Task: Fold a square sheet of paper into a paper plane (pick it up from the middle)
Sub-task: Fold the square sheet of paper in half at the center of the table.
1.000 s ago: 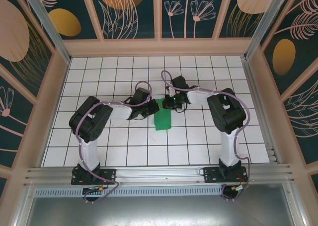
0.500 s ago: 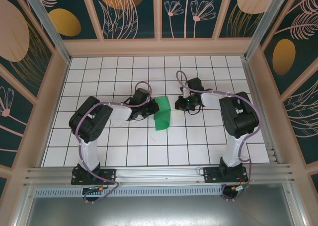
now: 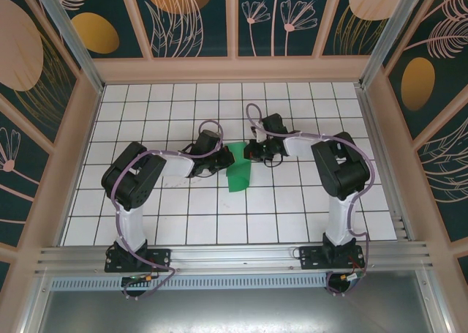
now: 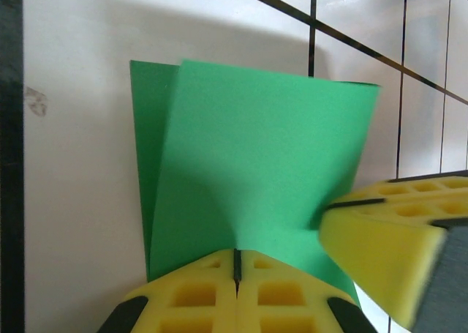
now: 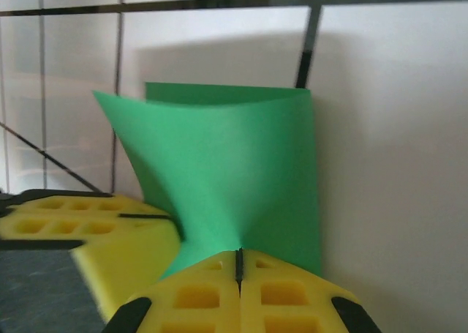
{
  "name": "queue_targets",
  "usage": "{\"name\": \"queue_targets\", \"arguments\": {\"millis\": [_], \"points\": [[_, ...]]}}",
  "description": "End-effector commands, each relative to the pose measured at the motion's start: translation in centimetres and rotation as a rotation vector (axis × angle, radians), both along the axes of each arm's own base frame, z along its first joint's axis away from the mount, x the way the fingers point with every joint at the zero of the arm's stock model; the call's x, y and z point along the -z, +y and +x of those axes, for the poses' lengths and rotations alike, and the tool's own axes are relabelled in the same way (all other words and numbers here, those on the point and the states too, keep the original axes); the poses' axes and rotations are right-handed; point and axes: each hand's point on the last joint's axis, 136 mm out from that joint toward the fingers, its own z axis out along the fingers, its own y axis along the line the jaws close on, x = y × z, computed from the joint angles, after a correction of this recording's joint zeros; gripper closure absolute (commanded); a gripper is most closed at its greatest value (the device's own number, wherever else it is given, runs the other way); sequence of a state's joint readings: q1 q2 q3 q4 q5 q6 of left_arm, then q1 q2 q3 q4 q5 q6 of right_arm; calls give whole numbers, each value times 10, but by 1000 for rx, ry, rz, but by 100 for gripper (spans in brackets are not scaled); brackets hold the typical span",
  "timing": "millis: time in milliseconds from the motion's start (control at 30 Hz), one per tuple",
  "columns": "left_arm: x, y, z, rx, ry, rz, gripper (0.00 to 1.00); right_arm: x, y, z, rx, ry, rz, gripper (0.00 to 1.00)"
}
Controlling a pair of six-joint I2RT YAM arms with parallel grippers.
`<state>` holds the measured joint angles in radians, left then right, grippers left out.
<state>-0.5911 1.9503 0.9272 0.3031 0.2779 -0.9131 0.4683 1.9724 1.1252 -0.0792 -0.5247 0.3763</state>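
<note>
Paper sheet, green and folded double, sits at mid-table between the two arms. Its long axis runs near to far, with the far end leaning slightly right. The free near end points toward the arm bases over the white tiles; whether it touches them cannot be told.

At the far end, only the left gripper holds the sheet. The left gripper has its yellow pads pressed together on the paper's edge. The right gripper is closed beside the sheet, pads meeting without the paper between them. Between the two grippers the sheet bows into a shallow curve, its two layers parted at the free edge.
</note>
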Motion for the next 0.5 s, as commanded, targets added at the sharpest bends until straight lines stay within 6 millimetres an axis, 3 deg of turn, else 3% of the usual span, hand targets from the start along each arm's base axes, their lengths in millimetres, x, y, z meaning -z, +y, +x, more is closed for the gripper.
{"name": "queue_targets", "arguments": {"millis": [0,167,300,367,467], "points": [[104,86,-74,-68,318,381,100,5,-5,11,35,-2,7,100],[107,90,-79,-65,327,389,100,23,-42,18,133,29,-55,100],[108,90,-81,-61,329,389,100,8,-67,33,216,-10,-59,100],[107,88,-79,-57,325,382,100,-8,-61,36,200,-43,-26,100],[105,86,-77,-57,320,375,100,-40,-28,26,96,-75,117,100]]}}
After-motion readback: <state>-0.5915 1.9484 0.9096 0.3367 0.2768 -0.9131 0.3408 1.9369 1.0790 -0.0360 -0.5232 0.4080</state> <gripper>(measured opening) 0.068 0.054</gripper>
